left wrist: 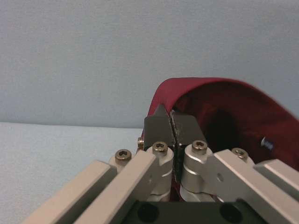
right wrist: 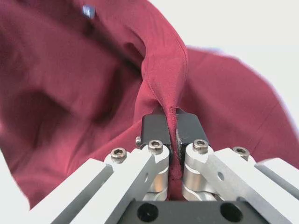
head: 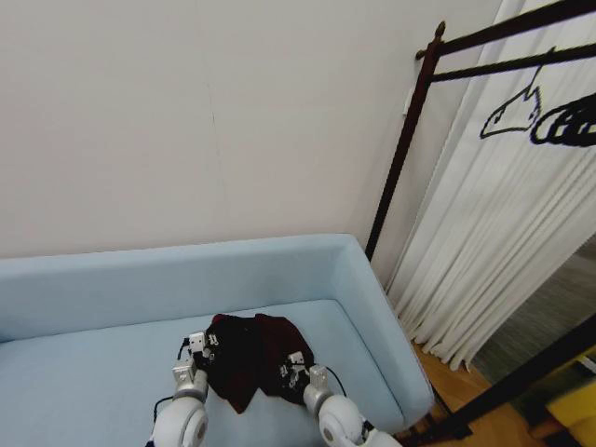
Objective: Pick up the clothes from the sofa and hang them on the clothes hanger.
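Observation:
A dark red garment [head: 247, 358] lies bunched on the light blue sofa [head: 112, 298], held between both arms. My left gripper [head: 199, 346] is shut on the garment's left edge; in the left wrist view the black pads [left wrist: 159, 128] pinch a thin fold of red cloth [left wrist: 219, 112]. My right gripper [head: 296, 365] is shut on the right edge, where a ridge of the garment [right wrist: 163, 74] runs down between the pads [right wrist: 187, 128]. The dark clothes rack [head: 410, 121] stands to the right of the sofa, its top bars [head: 521, 37] reaching out of view.
A black wire hanger [head: 517, 110] hangs on the rack bar before white curtains [head: 494, 233]. The sofa's right armrest [head: 372, 317] lies between the garment and the rack. Wooden floor [head: 466, 391] shows beyond it. A plain wall rises behind the sofa.

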Available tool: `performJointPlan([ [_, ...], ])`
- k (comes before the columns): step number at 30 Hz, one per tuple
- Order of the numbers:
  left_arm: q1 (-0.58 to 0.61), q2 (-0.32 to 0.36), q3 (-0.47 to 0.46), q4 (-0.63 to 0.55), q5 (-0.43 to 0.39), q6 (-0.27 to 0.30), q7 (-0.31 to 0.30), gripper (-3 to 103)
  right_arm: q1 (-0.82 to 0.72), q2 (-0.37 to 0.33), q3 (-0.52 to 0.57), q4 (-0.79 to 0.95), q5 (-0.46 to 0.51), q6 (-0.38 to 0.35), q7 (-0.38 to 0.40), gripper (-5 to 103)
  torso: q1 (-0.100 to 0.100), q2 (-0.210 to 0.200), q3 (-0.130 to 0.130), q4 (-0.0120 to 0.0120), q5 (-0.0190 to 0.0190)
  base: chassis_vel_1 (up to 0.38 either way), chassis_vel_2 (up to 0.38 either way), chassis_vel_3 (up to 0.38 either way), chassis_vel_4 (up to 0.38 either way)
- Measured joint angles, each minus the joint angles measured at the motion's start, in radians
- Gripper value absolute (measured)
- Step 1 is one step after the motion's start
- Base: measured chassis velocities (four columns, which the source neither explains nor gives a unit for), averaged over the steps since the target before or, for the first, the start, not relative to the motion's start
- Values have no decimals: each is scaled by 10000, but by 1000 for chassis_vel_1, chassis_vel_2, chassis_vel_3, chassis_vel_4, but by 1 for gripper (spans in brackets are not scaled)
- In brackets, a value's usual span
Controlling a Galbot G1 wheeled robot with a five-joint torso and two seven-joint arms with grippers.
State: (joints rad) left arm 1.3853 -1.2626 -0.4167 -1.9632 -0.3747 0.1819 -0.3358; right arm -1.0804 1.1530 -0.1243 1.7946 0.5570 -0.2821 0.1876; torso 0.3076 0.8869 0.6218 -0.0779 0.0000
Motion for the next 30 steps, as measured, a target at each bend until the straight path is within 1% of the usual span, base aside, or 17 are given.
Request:
performJointPlan([
  [2, 5, -1, -10, -11, 1, -57, 32, 0, 110, -38, 213, 265, -311, 118, 26, 2, 0, 0, 0, 0, 1, 0, 0, 0, 0],
  [8, -52, 14, -54, -70, -19, -235, 186, 0, 469, -203, 571, 814, -693, 155, 157, 2, 0, 0, 0, 1, 0, 0, 0, 0, 0],
  [11, -125, 49, -77, -156, -82, -412, 255, 0, 802, -364, 675, 1008, -950, 144, 196, 2, 0, 0, 0, 0, 0, 0, 0, 0, 0],
  [16, -321, 335, -80, -511, -418, -542, 287, 0, 1443, -690, 695, 1071, -1250, 143, 199, 2, 0, 0, 0, 0, 1, 0, 0, 0, 0],
  [18, -644, 873, -78, -883, -925, -495, 279, 0, 2155, -1017, 642, 1107, -1250, 90, 177, 2, 0, -1, 1, 0, 2, 0, 0, 0, 0],
  [19, -644, 873, -78, -883, -925, -495, 279, 0, 2155, -1017, 642, 1107, -1250, 90, 177, 2, 0, -1, 1, 0, 2, 0, 0, 0, 0],
  [21, -817, 1229, -119, -1099, -1257, -366, 245, 0, 2560, -1194, 562, 1112, -1221, 43, 142, 2, 1, 0, 1, -3, -1, 0, 0, 0, 0],
  [22, -908, 1510, -202, -1289, -1515, -266, 221, 0, 2949, -1331, 441, 1113, -1173, 10, 79, 2, 1, 0, 2, -4, -3, 0, 0, 0, 0],
  [23, -1157, 2166, -344, -1693, -2112, -53, 64, 0, 3621, -1571, 255, 1131, -1036, -76, -37, 2, 1, -1, 2, 6, 2, 0, 0, 0, 0],
  [24, -1284, 2423, -367, -1829, -2354, 34, 3, 0, 3883, -1702, 188, 1172, -938, -136, -63, 2, 1, -1, 2, 6, 2, 0, 0, 0, 0],
  [25, -1284, 2423, -367, -1829, -2354, 34, 3, 0, 3883, -1702, 188, 1172, -938, -136, -63, 2, 1, -1, 2, 6, 2, 0, 0, 0, 0],
  [26, -1516, 2802, -393, -2020, -2732, 154, -101, 0, 4185, -1860, 108, 1232, -791, -209, -74, 2, 1, -1, 2, 4, -5, 0, 0, 0, 0],
  [27, -1656, 2999, -402, -2117, -2928, 220, -142, 0, 4356, -1949, 61, 1268, -679, -260, -77, 2, 1, 0, 2, 5, -5, 0, 0, 0, 0],
  [28, -2106, 3474, -420, -2335, -3407, 358, -256, 0, 4779, -2149, -76, 1335, -376, -384, -49, 2, -1, -1, 2, 0, -2, 0, 0, 0, 0],
  [30, -2639, 3926, -425, -2479, -3893, 460, -363, 0, 5176, -2308, -204, 1374, -130, -456, 21, 2, 0, -1, 2, -2, 0, 0, 0, 0, 0],
])
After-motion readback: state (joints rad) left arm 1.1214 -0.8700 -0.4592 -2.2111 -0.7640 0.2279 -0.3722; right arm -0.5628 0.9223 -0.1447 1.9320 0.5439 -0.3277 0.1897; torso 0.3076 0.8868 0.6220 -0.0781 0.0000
